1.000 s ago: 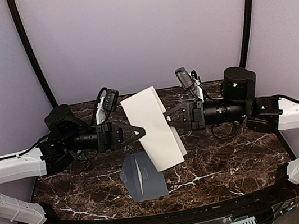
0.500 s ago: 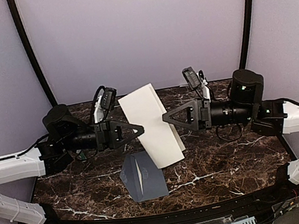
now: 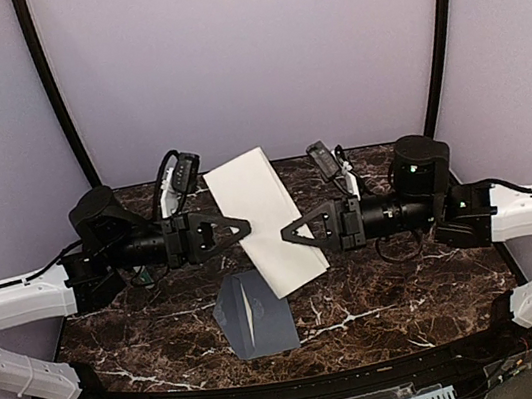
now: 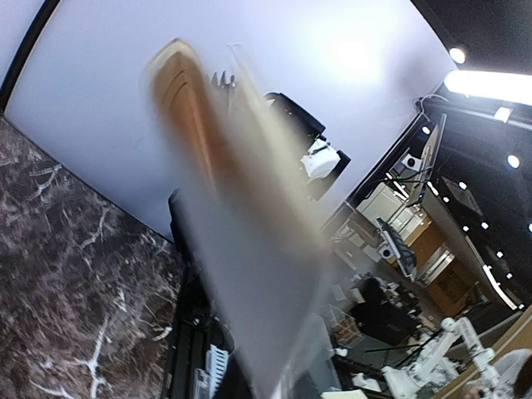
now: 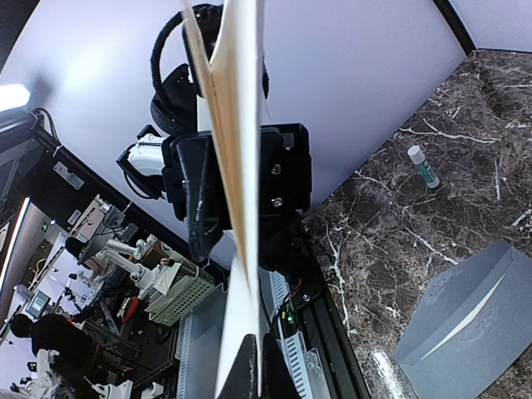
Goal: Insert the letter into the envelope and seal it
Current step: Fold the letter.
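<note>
The right gripper point(image 3: 286, 236) is just finishing a re-grip. A few seconds ago it was pinching the letter point(image 3: 264, 218) higher on its 3 o'clock edge. Then it was opening wide and backing off, and now it is closing again, narrow, on a lower place of the same edge, toward 7 o'clock from the old one. In the right wrist view the sheet is running edge-on straight down between the fingers, so it is holding the paper there.

The left gripper point(image 3: 248, 228) is staying on the 9 o'clock edge, its jaws narrow, and it is opening to let go of the letter. Its own camera is giving only a blurred sheet very close. It is sitting a little higher than before.

The letter is hanging tilted in the air between the two arms. The envelope point(image 3: 254, 315) is lying flat on the table point(image 3: 412, 288) at 6 o'clock, not touching it. I think the arms are working the grip down toward the low end for steering it in. The insertion and the sealing are not yet starting.
</note>
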